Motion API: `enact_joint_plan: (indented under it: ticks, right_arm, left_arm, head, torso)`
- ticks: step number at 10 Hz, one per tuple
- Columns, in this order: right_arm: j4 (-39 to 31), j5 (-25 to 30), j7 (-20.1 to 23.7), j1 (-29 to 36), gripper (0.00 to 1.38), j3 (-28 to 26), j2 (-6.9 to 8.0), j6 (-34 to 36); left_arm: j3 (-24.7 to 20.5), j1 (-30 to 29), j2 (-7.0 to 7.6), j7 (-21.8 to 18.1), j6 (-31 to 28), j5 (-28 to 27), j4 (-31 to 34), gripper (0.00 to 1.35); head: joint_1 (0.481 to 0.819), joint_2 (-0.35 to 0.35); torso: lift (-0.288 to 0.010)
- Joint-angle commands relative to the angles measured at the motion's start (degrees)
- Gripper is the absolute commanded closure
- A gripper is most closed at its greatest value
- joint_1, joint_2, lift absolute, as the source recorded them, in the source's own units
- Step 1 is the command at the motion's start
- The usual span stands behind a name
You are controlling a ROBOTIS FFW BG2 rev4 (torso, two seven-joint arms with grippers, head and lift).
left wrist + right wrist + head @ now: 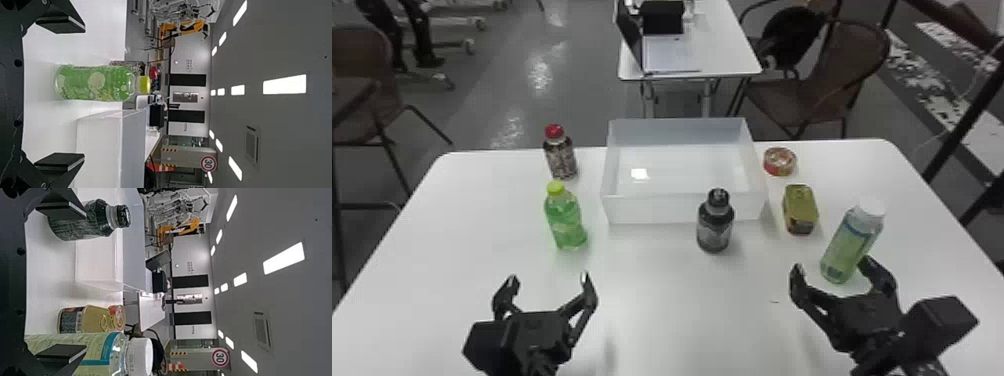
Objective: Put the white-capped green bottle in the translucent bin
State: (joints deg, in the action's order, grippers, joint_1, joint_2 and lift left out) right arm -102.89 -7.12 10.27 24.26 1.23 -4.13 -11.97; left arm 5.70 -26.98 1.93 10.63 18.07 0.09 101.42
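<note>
The white-capped green bottle stands upright on the table's right side, just beyond one finger of my open right gripper. In the right wrist view that bottle is partly behind one finger of the right gripper, off to one side of the gap. The translucent bin stands at the table's far middle. My left gripper is open and holds nothing, over the near left of the table; in the left wrist view, the left gripper has its fingers wide apart.
A yellow-capped green bottle stands before the left gripper, with a red-capped bottle behind it. A dark bottle stands against the bin's near side. A gold can and a round tin sit right of the bin.
</note>
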Motion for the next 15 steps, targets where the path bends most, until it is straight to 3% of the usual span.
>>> enact_joint_plan:
  ticks: [1, 6, 7, 9, 11, 12, 14, 15]
  right_arm:
    - [0.05, 0.18, 0.02, -0.09, 0.11, 0.0, 0.0, -0.16]
    - [0.32, 0.18, -0.07, 0.09, 0.11, 0.0, -0.18, -1.22]
    - [-0.03, 0.0, -1.56, 0.7, 0.11, 0.0, -0.09, -1.22]
    - [0.23, -0.79, -9.83, 2.73, 0.11, 0.09, 0.18, -1.22]
    - [4.89, -1.93, -13.96, 0.26, 0.11, -0.7, 0.09, -1.31]
    - [7.44, -1.41, -14.13, -1.85, 0.11, -1.58, 0.09, -1.66]
    - [13.06, -1.85, -12.9, -7.03, 0.11, -1.67, -1.93, -3.15]
    - [14.38, -1.58, -12.99, -8.17, 0.11, -1.49, -2.02, -3.24]
  left_arm:
    - [0.01, 0.09, 0.0, 0.0, -0.05, 0.0, -0.08, 0.15]
    - [0.01, 0.0, 0.0, 0.0, 0.47, -0.17, 0.0, 0.15]
    - [-0.08, 0.0, 0.09, 0.0, 0.47, -0.09, 0.0, 0.15]
    - [-0.17, 0.0, 0.0, 0.0, 1.0, -0.26, -0.08, 0.15]
    - [-0.08, -0.17, 0.35, 0.0, 1.0, 0.27, 0.0, 0.15]
    - [0.01, -0.17, 0.53, 0.0, 1.0, 0.44, 0.0, 0.15]
    - [0.27, 0.0, 0.71, 0.0, 1.0, 0.79, -0.08, 0.15]
    - [0.27, 0.0, 0.62, 0.0, 0.91, 0.79, -0.08, 0.15]
  head:
    - [0.695, 0.026]
    - [0.695, 0.025]
    - [0.695, 0.024]
    - [0.695, 0.008]
    - [0.695, -0.031]
    - [0.695, -0.046]
    - [0.695, -0.066]
    - [0.695, -0.073]
  torso:
    - [-0.115]
    - [-0.115]
    - [-0.115]
    - [-0.115]
    - [-0.115]
    - [-0.115]
    - [-0.115]
    - [-0.115]
